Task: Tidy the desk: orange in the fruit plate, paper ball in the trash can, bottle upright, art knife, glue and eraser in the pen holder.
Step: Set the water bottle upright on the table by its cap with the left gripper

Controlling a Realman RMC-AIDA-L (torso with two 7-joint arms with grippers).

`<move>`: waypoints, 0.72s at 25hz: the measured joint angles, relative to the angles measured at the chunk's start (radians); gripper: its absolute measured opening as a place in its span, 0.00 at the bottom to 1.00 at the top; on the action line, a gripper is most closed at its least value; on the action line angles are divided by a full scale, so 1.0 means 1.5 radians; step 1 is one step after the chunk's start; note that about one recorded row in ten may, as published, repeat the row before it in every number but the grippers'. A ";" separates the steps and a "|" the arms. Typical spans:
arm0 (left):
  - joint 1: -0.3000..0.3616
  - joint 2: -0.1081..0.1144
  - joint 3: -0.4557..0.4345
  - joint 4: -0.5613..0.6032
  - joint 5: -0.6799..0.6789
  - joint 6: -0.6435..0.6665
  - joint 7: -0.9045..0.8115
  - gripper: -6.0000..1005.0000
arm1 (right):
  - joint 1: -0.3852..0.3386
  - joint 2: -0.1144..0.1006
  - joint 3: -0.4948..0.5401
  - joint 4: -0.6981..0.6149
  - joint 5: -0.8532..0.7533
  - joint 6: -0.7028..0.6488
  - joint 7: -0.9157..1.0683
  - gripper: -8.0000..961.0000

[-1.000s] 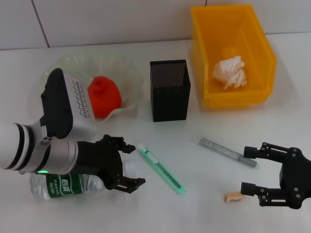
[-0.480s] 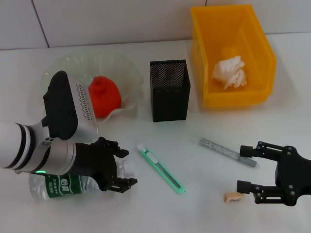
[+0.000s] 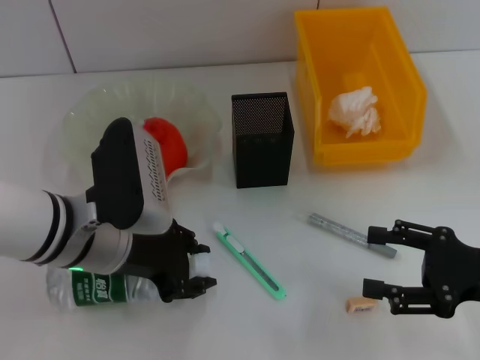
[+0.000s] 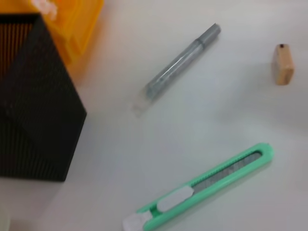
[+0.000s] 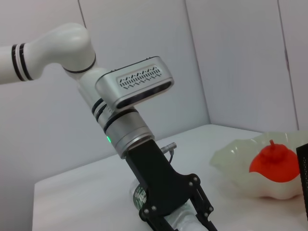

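**Left gripper at the fallen bottle; right gripper by the eraser**

Lower left of the head view: I see the bottle (image 3: pixel 97 289) lying on its side on the table (image 3: pixel 225 322). The left gripper (image 3: pixel 196 265) is down at the bottle's neck end, its fingers partly open and closing on either side of the clear plastic; I cannot tell whether they touch it. The right wrist view shows the same fingers straddling the bottle (image 5: pixel 144 195).

Upper left: the plate (image 3: pixel 82 120) holds the orange (image 3: pixel 171 146), partly hidden behind the left arm.

Centre: the pen holder (image 3: pixel 262 139) stands upright. Below it, the green knife (image 3: pixel 249 261) lies flat on a diagonal, just beside the left gripper. The left wrist view shows the knife (image 4: pixel 202 190), the glue (image 4: pixel 180 62) and the eraser (image 4: pixel 282 64) all well apart on the table.

Right of centre: the glue (image 3: pixel 351 235) lies flat, its far end near the right gripper's upper finger.

Upper right: the bin (image 3: pixel 358 86) contains the paper ball (image 3: pixel 354 111).

Lower right: the right gripper (image 3: pixel 379 260) is wide open and holds nothing. The eraser (image 3: pixel 361 304) lies just beside its lower finger.
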 joint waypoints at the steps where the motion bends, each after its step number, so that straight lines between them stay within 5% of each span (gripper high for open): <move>1: 0.000 0.000 0.000 0.000 0.000 0.000 0.000 0.50 | 0.000 0.000 0.000 0.000 0.000 0.000 0.000 0.87; 9: 0.029 0.001 0.010 0.065 0.003 -0.003 -0.001 0.45 | -0.003 0.000 0.003 0.000 0.000 0.000 0.003 0.87; 18: 0.085 0.004 -0.051 0.181 -0.011 0.005 -0.059 0.36 | -0.003 -0.001 0.005 0.000 0.000 0.000 0.008 0.87</move>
